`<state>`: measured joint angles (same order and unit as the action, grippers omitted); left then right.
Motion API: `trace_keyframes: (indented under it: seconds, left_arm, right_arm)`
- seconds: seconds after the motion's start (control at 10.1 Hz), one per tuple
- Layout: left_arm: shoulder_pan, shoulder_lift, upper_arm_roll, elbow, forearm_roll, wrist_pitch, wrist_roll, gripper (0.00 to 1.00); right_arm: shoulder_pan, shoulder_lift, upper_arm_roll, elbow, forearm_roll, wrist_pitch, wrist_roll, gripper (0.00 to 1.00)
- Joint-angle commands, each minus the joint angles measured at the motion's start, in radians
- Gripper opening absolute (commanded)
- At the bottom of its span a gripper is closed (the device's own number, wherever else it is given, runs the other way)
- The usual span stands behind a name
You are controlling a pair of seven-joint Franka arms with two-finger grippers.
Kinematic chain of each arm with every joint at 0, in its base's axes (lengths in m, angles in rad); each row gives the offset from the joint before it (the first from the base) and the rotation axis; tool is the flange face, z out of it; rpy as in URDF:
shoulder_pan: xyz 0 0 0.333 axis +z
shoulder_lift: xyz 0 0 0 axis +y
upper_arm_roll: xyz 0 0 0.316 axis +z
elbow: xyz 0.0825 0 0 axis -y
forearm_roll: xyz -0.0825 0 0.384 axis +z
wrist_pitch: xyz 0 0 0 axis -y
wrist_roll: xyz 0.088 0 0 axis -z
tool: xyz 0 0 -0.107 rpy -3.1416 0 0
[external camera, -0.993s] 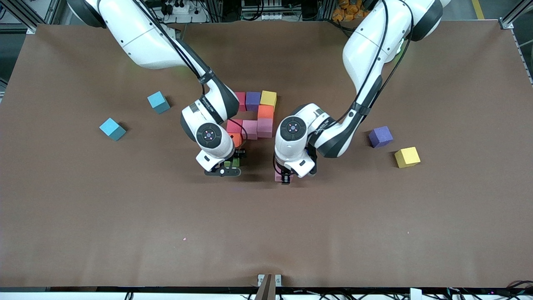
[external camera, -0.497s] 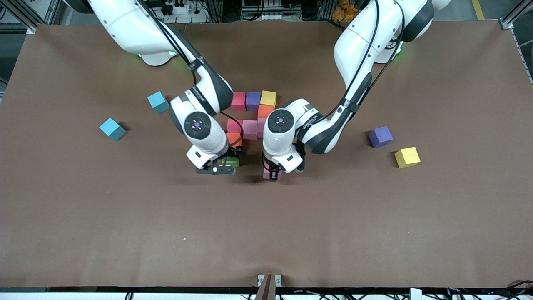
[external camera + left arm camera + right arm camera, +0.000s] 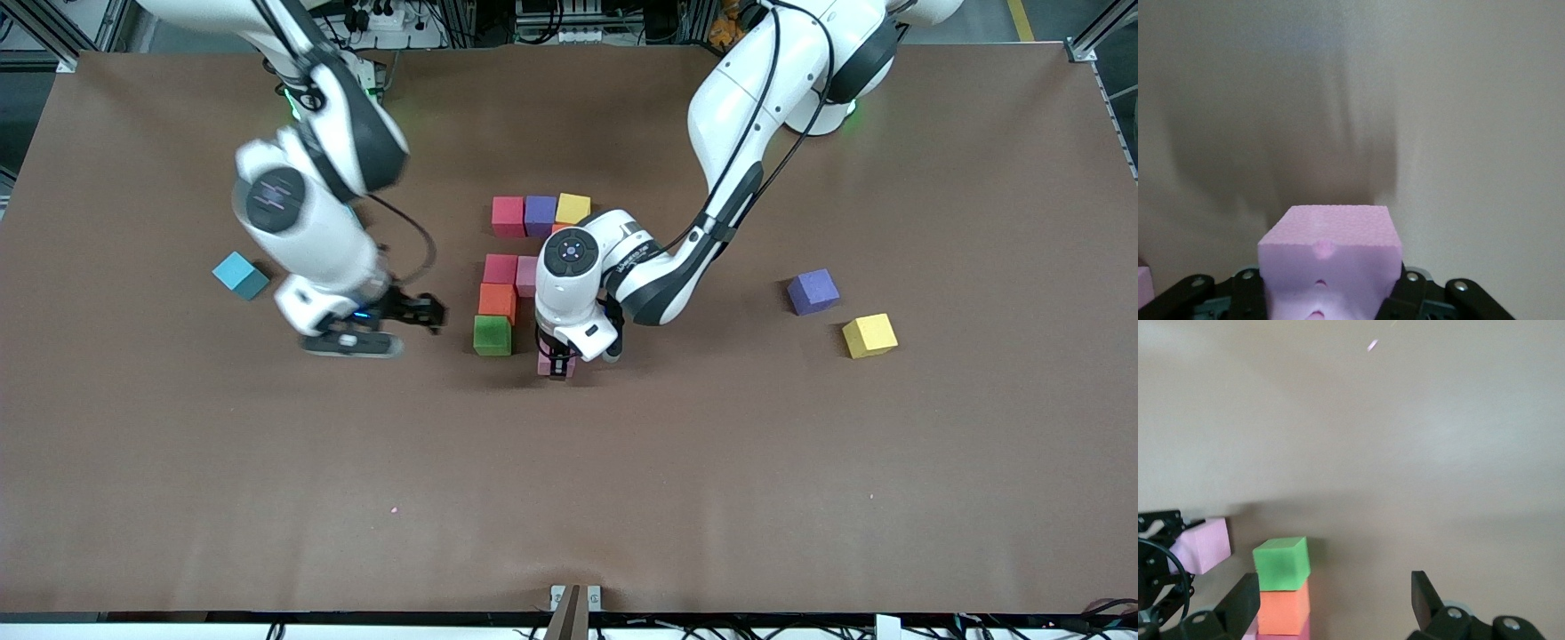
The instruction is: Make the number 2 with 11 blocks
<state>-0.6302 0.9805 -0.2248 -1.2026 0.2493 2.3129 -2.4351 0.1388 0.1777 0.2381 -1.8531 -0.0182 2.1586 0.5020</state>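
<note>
With the right gripper (image 3: 404, 322) spread empty at centre-left of the frame, the left gripper (image 3: 556, 364), clamped on a pink block (image 3: 549, 365) at frame centre, should lower it squarely, flush beside the green block (image 3: 492, 335).

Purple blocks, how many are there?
2. One purple block sits between the red block and a yellow block in the shape. The other purple block lies loose toward the left arm's end of the table. The arms may hide more.
</note>
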Motion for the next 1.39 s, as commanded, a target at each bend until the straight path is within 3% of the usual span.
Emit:
trace_keyframes:
  seconds: [0.0, 0.2, 0.4, 0.6, 0.79, 1.09, 1.29]
  left_arm:
    - [-0.035, 0.049, 0.009, 0.075, -0.047, -0.001, -0.01, 0.0]
    - [-0.043, 0.052, 0.009, 0.083, -0.07, -0.001, -0.01, 0.0]
    - [-0.052, 0.052, 0.009, 0.081, -0.082, -0.01, -0.01, 0.0]
    - [-0.057, 0.055, 0.009, 0.081, -0.088, -0.01, -0.01, 0.0]
    - [-0.066, 0.055, 0.012, 0.081, -0.1, -0.01, -0.01, 0.0]
    - [-0.066, 0.063, 0.012, 0.08, -0.102, -0.012, -0.008, 0.0]
    - [-0.068, 0.075, 0.013, 0.08, -0.101, -0.003, 0.005, 0.0]
  right_arm:
    - [-0.126, -0.183, 0.009, -0.071, 0.001, -0.038, -0.072, 1.0]
    - [-0.134, -0.237, -0.075, -0.034, -0.002, -0.144, -0.224, 1.0]
    - [-0.139, -0.239, -0.16, 0.104, -0.002, -0.325, -0.293, 1.0]
    - [-0.154, -0.236, -0.196, 0.21, -0.011, -0.419, -0.357, 1.0]
    - [-0.188, -0.234, -0.214, 0.262, -0.011, -0.503, -0.494, 1.0]
    - [-0.192, -0.233, -0.224, 0.342, -0.008, -0.659, -0.502, 1.0]
    - [-0.188, -0.231, -0.221, 0.347, -0.012, -0.671, -0.523, 1.0]
